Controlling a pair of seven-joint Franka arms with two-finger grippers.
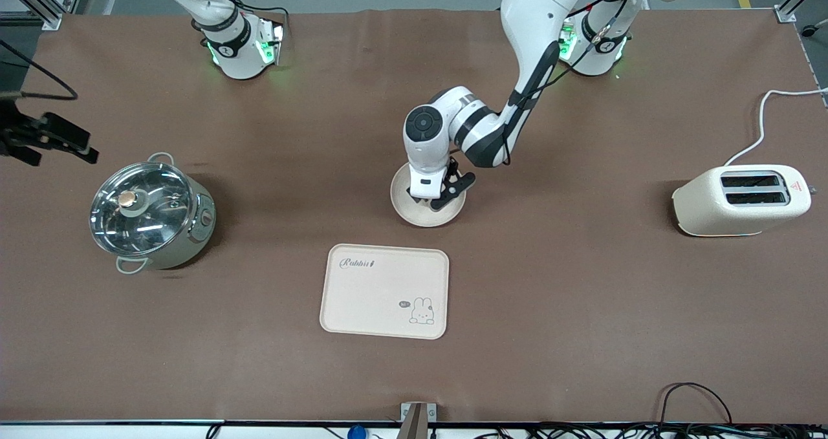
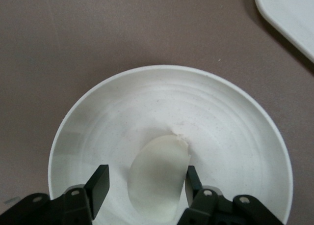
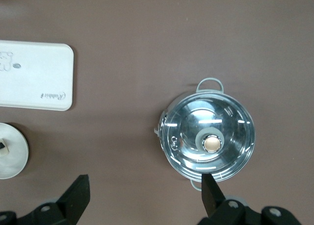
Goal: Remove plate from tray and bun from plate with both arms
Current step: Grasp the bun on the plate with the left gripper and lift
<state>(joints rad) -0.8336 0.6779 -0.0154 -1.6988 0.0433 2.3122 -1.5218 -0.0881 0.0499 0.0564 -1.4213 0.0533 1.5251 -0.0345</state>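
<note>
The plate sits on the brown table at centre frame, off the tray, which lies bare just below it, nearer the camera; the bun rests in the plate; the left gripper is down in the plate, fingers astride the bun, one finger touching it, a gap at its other side; the right gripper is moving, wide open, above the lidded pot at the frame's left; a toaster stands at the right.

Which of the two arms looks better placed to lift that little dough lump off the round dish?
The left: its claw already straddles the small pale bun in the round cream plate. The right claw is moving, open, above the lidded steel pot.
</note>
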